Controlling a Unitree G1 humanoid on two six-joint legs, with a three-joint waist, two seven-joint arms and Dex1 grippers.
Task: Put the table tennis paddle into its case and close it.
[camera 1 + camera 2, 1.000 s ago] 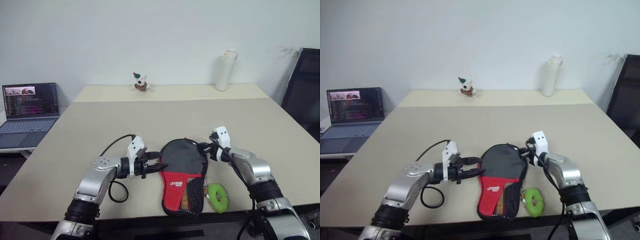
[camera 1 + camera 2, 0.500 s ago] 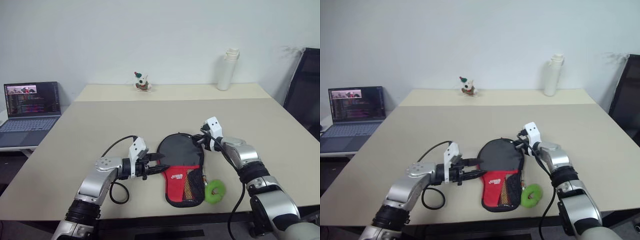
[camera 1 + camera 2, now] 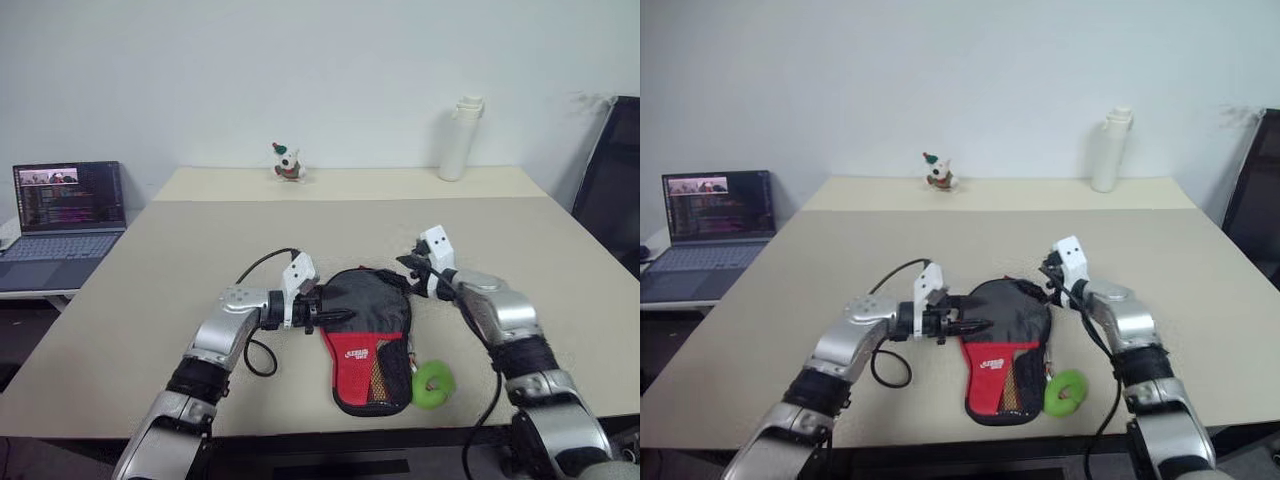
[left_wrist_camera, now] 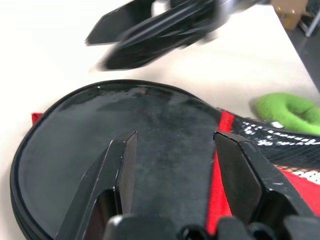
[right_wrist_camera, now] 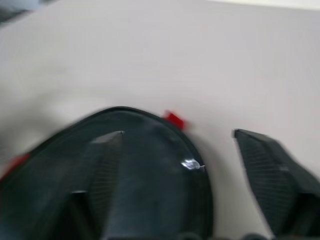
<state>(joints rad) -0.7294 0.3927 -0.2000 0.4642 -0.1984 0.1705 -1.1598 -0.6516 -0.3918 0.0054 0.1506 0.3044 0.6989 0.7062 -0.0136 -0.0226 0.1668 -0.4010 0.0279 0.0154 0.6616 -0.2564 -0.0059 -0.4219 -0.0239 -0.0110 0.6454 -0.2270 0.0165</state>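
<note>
Beige table (image 3: 200,250), black/red case (image 3: 368,335)

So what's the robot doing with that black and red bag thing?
That is a table tennis paddle case lying on the table. The robot has a gripper at each side of its round black end. The left gripper reaches over the case with open fingers, holding nothing. The right gripper is at the far rim, fingers spread apart. A green ring lies beside the case's red part.
</note>
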